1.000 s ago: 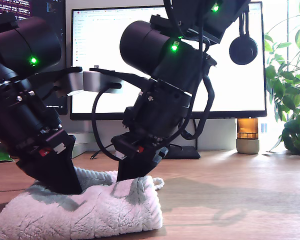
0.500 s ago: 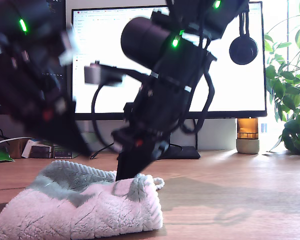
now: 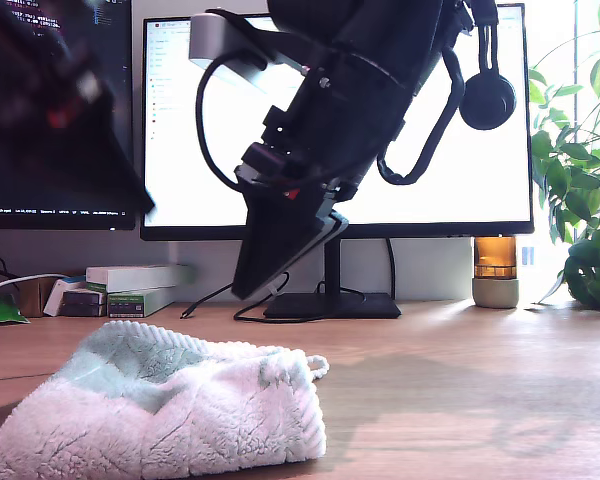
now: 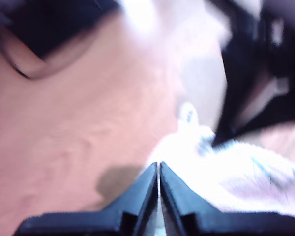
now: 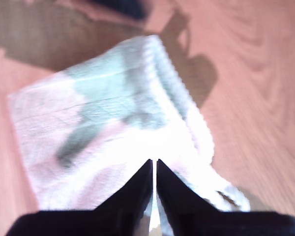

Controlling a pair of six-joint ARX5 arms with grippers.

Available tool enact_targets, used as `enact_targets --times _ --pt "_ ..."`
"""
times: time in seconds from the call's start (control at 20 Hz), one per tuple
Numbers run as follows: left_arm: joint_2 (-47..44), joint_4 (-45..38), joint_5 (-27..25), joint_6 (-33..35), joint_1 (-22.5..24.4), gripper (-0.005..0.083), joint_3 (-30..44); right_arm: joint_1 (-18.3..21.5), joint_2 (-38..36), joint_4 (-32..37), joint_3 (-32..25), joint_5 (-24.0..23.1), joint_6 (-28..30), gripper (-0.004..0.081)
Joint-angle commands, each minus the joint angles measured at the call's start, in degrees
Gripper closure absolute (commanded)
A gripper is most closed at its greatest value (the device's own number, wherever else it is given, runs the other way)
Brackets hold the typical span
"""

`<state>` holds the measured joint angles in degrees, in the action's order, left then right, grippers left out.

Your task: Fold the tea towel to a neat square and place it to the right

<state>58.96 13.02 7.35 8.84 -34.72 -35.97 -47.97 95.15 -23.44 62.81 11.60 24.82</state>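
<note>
On wooden desk (image 3: 460, 400), monitors (image 3: 440, 120) behind.

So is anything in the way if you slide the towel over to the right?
Nothing I can see. The tea towel lies at the exterior view's left, and the wooden desk looks bare toward that view's right.
</note>
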Motion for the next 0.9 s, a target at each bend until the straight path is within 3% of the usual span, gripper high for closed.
enact_targets --times 0.0,0.5,0.85 --pt "-0.4 0.9 -1.4 -1.0 0.3 0.0797 1.1 -2.0 0.6 1.4 0.0 0.5 -0.4 0.078" --pt "-1.3 2.3 -2.3 -1.4 5.3 0.0797 1.2 -4.8 6.3 7.9 0.0 3.5 -0.5 0.078" --pt "-1.3 0.4 -2.2 -1.4 5.7 0.0797 1.2 -5.5 10.3 7.8 0.0 1.2 -0.5 0.078"
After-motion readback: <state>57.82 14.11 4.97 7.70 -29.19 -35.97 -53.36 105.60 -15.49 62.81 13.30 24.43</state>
